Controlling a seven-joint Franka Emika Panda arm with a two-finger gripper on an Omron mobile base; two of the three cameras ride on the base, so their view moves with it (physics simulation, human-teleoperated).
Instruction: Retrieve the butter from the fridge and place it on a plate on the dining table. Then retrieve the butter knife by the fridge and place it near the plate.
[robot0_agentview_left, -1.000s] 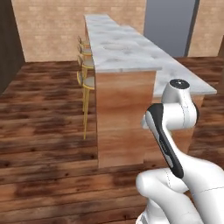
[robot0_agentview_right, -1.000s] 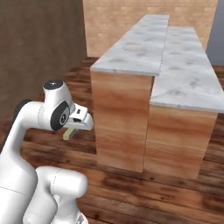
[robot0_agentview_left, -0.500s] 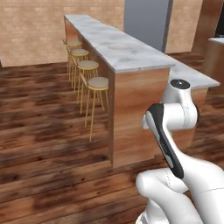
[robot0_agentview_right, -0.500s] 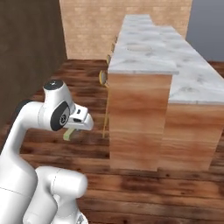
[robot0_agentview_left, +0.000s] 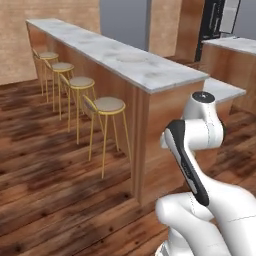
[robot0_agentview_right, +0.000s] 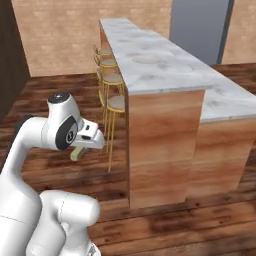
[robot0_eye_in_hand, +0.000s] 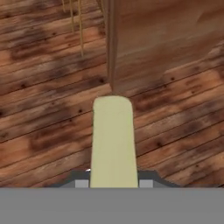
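Note:
My gripper (robot0_eye_in_hand: 113, 181) is shut on the butter (robot0_eye_in_hand: 113, 139), a pale-yellow stick that points down at the wooden floor. From the right base view the butter (robot0_agentview_right: 76, 154) pokes out below the hand, left of the dining table's end wall. The dining table (robot0_agentview_left: 165, 75) has a veined marble top and orange-brown sides. Midway along the dining table (robot0_agentview_right: 155, 76) lies the plate (robot0_agentview_right: 147, 59), a round off-white dish that nearly matches the marble. The plate (robot0_agentview_left: 131, 57) is well beyond the arm. The butter knife is out of view.
Gold-legged stools (robot0_agentview_left: 109, 104) line the table's left side; the nearest stool (robot0_agentview_right: 116, 102) stands just past the hand. A lower marble counter (robot0_agentview_left: 220, 90) adjoins the table's right. A tall black front (robot0_agentview_left: 210, 25), possibly the fridge, stands far right. Open wooden floor (robot0_agentview_left: 45, 165) lies left.
The whole picture has shifted: the base has driven and turned, so the table's end is closer and the stools and plate show more fully. The arm's pose and its hold on the butter are unchanged.

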